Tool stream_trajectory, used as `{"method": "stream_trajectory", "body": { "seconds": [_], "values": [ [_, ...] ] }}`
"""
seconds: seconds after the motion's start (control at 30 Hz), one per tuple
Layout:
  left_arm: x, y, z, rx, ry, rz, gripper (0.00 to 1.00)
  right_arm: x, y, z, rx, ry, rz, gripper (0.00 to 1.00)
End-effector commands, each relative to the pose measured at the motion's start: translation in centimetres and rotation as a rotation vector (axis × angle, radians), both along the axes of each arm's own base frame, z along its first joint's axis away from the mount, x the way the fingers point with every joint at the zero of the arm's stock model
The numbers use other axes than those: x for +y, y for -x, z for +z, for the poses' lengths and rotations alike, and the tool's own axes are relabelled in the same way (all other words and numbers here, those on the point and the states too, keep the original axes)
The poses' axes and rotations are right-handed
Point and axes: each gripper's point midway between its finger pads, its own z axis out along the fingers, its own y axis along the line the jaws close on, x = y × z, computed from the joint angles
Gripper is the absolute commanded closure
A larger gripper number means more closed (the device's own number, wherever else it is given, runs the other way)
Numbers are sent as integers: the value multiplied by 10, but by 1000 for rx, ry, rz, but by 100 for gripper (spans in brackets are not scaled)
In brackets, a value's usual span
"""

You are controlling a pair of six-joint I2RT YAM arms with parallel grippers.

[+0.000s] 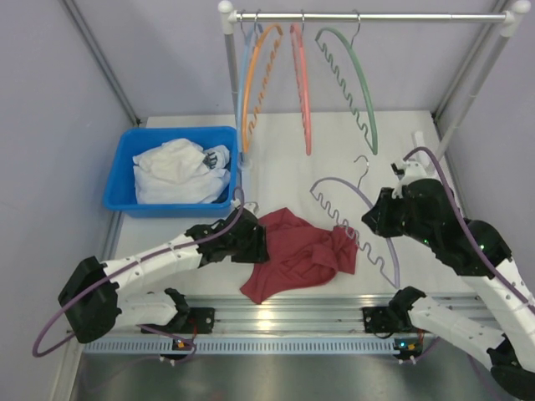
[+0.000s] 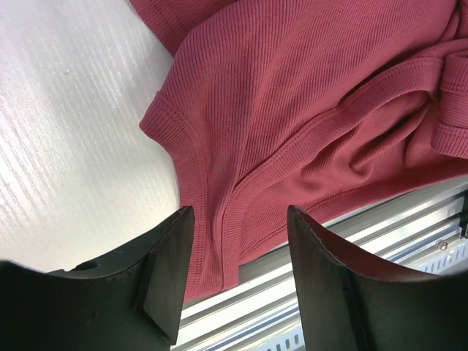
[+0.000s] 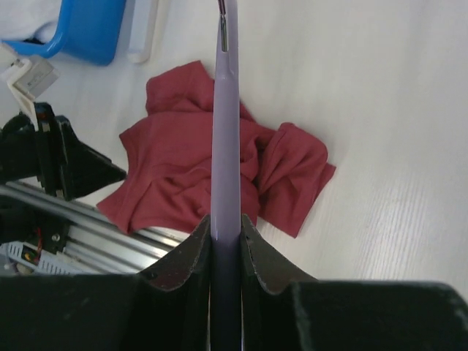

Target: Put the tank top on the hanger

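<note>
The top view looks from high behind the near edge over the whole desk (image 1: 393, 142). The left wrist view looks past the left end effector (image 2: 241, 219), very close on the tank top (image 2: 307, 110). The right wrist view, higher, looks down along the hanger (image 3: 225, 131). All three share the tank top.

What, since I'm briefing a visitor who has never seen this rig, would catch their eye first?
The crumpled maroon tank top lies centre-front on the table, with the open left gripper poised at its edge. Right of it, the right gripper is shut on the lavender hanger. Behind, coloured hangers hang on a rail, beside a blue bin of white cloth.
</note>
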Motion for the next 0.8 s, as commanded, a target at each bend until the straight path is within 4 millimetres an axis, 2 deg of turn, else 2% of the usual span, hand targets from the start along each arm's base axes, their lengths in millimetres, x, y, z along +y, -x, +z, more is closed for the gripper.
{"method": "stream_trajectory", "body": {
  "seconds": [0.0, 0.07, 0.27, 0.33, 0.53, 0.6, 0.67, 0.77],
  "values": [
    [-6, -3, 13, -31, 70, 13, 41, 15, 18, -1, 8, -107, 44, 100],
    [-2, 1, 11, -23, 64, 15, 42, 19, 27, -7, 17, -133, 76, 100],
    [7, 32, -1, 33, 67, -15, 43, 29, 49, -16, 33, -165, 182, 100],
    [9, 34, -1, 7, 46, -5, 44, 27, 51, -17, 25, -163, 192, 100],
    [4, 68, -9, -1, -97, -67, 48, 35, 55, -19, 20, -184, 242, 100],
    [9, 69, -17, -14, -157, -50, 50, 36, 56, -22, 23, -182, 250, 100],
    [5, 72, -19, -18, -171, -57, 54, 37, 57, -27, 26, -178, 258, 100],
    [-3, 73, -18, -44, -188, -76, 55, 37, 59, -30, 28, -177, 273, 100]
  ]
}}
